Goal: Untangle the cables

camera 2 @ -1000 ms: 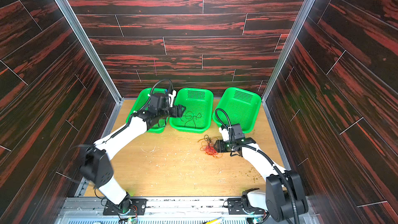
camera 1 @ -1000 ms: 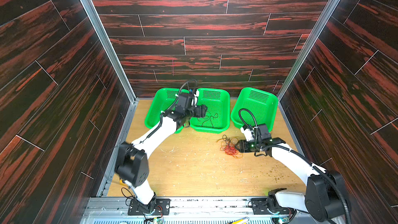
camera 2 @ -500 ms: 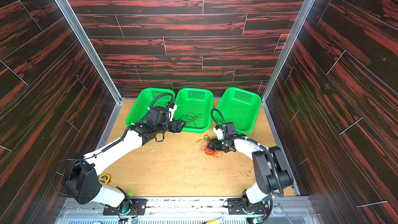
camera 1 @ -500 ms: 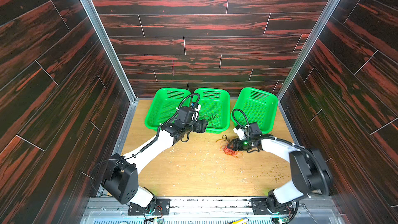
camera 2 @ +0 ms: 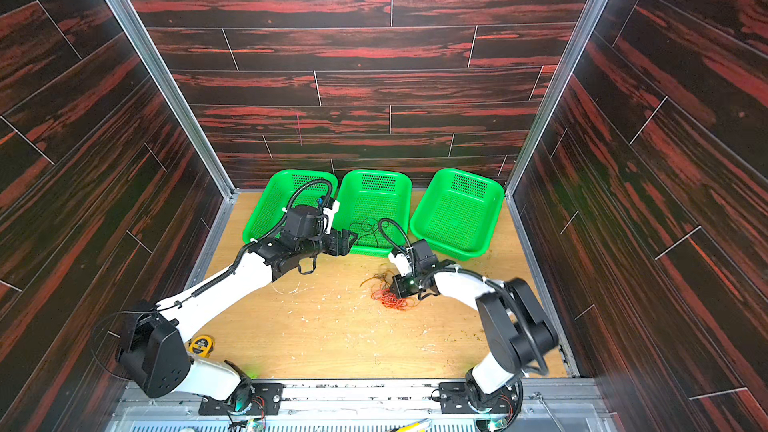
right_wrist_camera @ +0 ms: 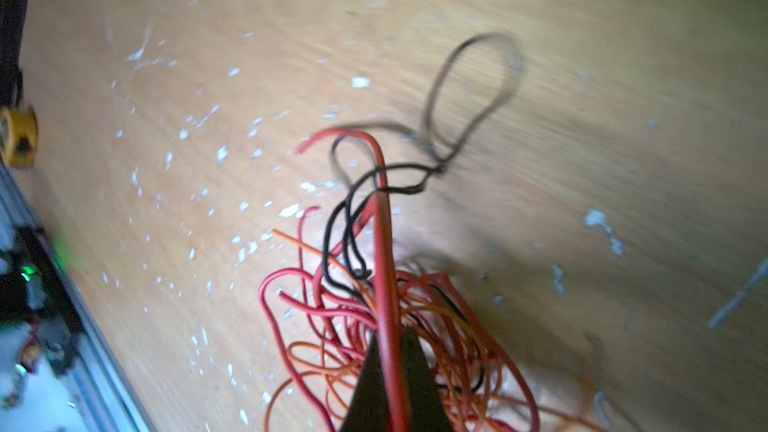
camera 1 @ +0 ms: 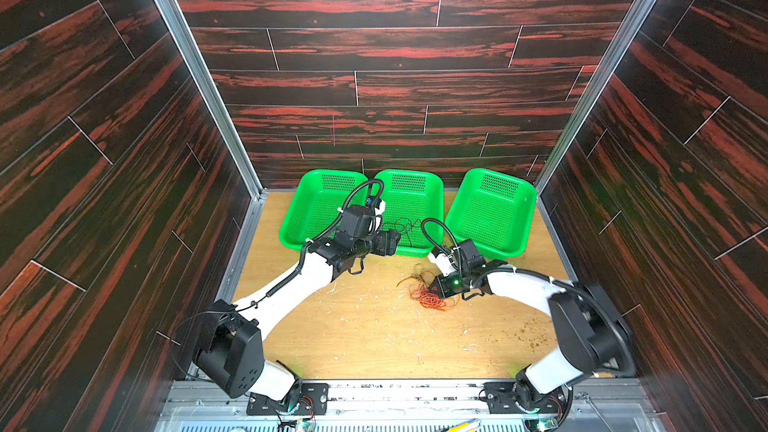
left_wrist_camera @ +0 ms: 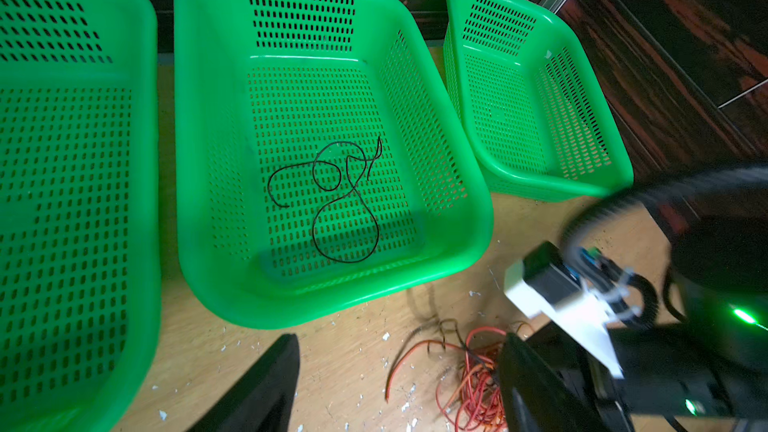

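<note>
Only a start has been made, I judge: one black wire lies loose and alone in the middle basket. The left basket and right basket hold nothing, and the rest sits as a tangle of red, orange and black strands on the worktop just in front. The right end effector is clamped on a red wire rising out of the tangle, while the left end effector hangs empty near the middle basket's front rim, fingers wide apart; freeing that red wire and parting the others is yet to do.
</note>
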Controlling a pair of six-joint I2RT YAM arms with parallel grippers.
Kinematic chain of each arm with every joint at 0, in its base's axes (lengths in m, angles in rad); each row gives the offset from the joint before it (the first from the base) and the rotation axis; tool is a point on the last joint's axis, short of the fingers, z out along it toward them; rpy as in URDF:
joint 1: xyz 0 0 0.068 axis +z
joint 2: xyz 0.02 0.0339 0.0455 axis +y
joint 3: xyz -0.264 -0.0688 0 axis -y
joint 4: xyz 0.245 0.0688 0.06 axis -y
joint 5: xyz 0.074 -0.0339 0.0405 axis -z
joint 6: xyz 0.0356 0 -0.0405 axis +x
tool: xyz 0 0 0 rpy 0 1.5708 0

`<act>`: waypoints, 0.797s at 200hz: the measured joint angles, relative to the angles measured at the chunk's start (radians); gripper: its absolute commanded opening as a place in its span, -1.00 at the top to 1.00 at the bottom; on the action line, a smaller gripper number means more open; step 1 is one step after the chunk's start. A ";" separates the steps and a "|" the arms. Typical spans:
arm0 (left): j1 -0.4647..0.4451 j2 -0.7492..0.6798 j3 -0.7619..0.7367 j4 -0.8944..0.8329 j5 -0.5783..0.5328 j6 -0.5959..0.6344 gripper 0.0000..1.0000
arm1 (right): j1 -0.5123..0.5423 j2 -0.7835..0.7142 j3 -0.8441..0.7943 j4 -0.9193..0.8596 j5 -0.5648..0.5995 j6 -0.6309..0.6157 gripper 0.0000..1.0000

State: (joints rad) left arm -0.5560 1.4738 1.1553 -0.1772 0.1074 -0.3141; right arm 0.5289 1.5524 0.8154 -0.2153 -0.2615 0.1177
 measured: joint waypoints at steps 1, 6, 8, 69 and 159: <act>0.000 -0.001 0.000 0.000 0.000 0.000 -0.55 | 0.001 -0.003 -0.001 0.000 0.001 -0.001 1.00; 0.000 -0.008 -0.005 -0.004 -0.001 -0.001 -0.55 | 0.010 -0.028 -0.008 0.004 0.009 -0.017 1.00; 0.000 -0.011 -0.007 -0.007 -0.001 -0.002 -0.55 | 0.012 -0.034 -0.010 0.005 0.010 -0.020 1.00; 0.000 -0.108 -0.111 -0.021 0.005 -0.031 -0.63 | 0.071 -0.251 -0.107 0.168 0.034 -0.184 1.00; 0.000 -0.187 -0.289 0.077 0.065 0.010 -0.53 | 0.071 -0.279 -0.125 0.246 -0.043 -0.357 1.00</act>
State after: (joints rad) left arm -0.5560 1.2869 0.8661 -0.1005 0.1726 -0.3042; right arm 0.6003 1.2732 0.6907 0.0307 -0.3050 -0.2394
